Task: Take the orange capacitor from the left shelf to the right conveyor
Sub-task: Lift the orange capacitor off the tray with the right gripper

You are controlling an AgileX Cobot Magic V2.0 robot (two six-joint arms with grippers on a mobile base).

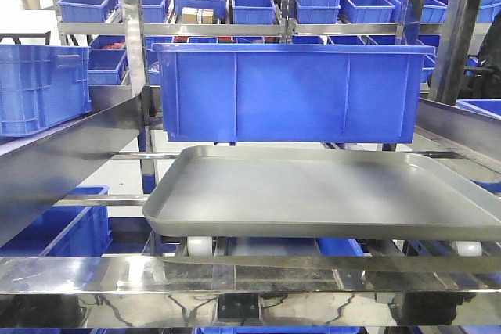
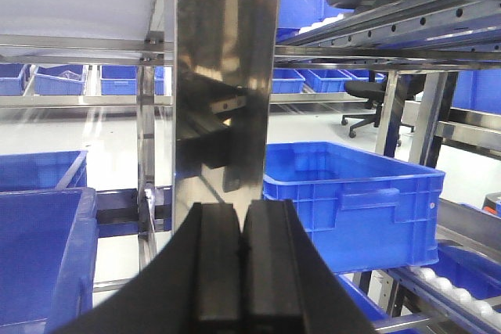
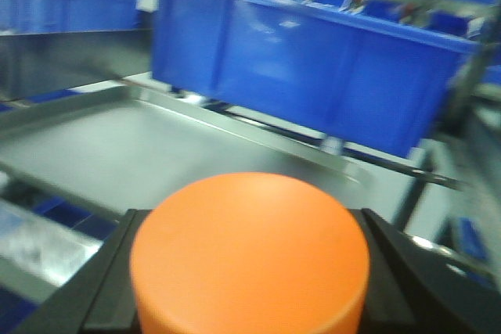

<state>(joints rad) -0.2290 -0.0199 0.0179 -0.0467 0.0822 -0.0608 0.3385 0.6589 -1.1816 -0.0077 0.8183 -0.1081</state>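
Front view: the left shelf (image 1: 235, 271), a shiny steel frame, runs along the bottom of the frame. A wide grey tray (image 1: 329, 193) sits on it in the lower centre, over white rollers (image 1: 200, 246). A large blue bin (image 1: 290, 91) stands behind it in the middle. Neither hand shows here.

Left wrist view: the left hand (image 2: 243, 217) is at the bottom centre, clenched, its black pads pressed together with nothing between them. A steel post (image 2: 227, 76) rises behind it, and a blue crate (image 2: 352, 201) sits at centre right.

Right wrist view, blurred: the orange capacitor (image 3: 250, 256) fills the bottom centre, its flat round top facing the camera. The right hand (image 3: 252, 287) grasps it, with black fingers (image 3: 109, 279) on either side. The tray (image 3: 117, 154) lies behind at middle left, and the bin (image 3: 313, 68) is across the top.
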